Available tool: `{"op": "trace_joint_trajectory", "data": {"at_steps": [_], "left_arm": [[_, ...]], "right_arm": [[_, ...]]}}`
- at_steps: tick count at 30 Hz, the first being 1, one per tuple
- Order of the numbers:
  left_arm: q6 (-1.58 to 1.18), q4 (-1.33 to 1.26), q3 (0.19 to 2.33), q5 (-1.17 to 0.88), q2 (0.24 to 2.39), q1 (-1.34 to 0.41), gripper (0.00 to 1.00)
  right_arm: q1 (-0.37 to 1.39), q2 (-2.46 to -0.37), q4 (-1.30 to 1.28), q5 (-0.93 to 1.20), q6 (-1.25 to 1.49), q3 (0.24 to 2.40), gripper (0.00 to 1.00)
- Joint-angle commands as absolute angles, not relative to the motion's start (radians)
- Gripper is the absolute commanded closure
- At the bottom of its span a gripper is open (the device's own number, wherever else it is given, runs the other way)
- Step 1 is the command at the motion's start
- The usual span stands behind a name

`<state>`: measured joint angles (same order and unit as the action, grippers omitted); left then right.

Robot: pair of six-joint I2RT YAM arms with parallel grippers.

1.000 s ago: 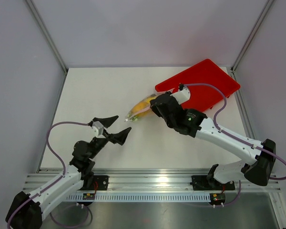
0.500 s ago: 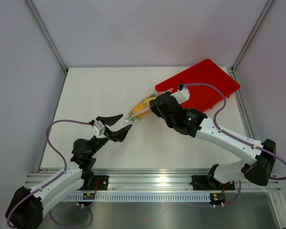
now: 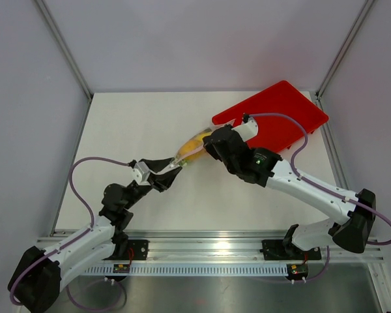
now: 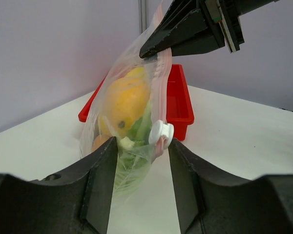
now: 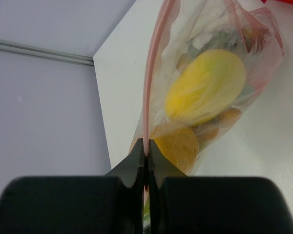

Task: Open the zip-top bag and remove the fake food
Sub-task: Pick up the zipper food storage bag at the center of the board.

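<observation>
The right hand (image 5: pixel 145 146) is pinched tight on the pink-red zip strip (image 5: pixel 154 73) of a small clear, crinkly plastic zip-top bag (image 5: pixel 210 29). It holds the bag up by that edge over the white worktop (image 3: pixel 130 130), near the corner of a red rectangular plastic tray (image 3: pixel 280 107).

Through the plastic, the fake food shows as a large smooth yellow fruit (image 5: pixel 205 85) and a round orange piece (image 5: pixel 178 146). Some green bits (image 4: pixel 136 127) and smaller tan pieces (image 5: pixel 229 116) are too blurred to name.

The left hand (image 4: pixel 142 146) has its two black fingers half spread on either side of the bag's lower end. A white round zip slider (image 4: pixel 160 133) sits just beside one finger. Whether the fingers press the plastic cannot be told.

The bag's bottom shows between those fingers, clear of the worktop. From above, the right wrist covers part of the bag, leaving much of it in view.
</observation>
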<state>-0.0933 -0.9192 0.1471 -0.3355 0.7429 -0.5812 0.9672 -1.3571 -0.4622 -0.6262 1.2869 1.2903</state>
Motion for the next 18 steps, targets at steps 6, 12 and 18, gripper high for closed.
{"op": "trace_joint_trajectory", "data": {"at_steps": [6,12,18], "left_arm": [[-0.046,-0.951,0.216,-0.388,0.781,-0.586,0.61],[-0.055,-0.954,0.219,-0.393,0.814,-0.586,0.46],[-0.054,-0.992,0.18,-0.371,0.796,-0.586,0.36]], "right_arm": [[0.96,-1.347,-0.46,-0.637,1.315,1.338,1.0],[0.96,-1.341,-0.463,-0.632,1.324,1.345,1.0],[0.962,-1.324,-0.471,-0.638,1.33,1.347,1.0]]}}
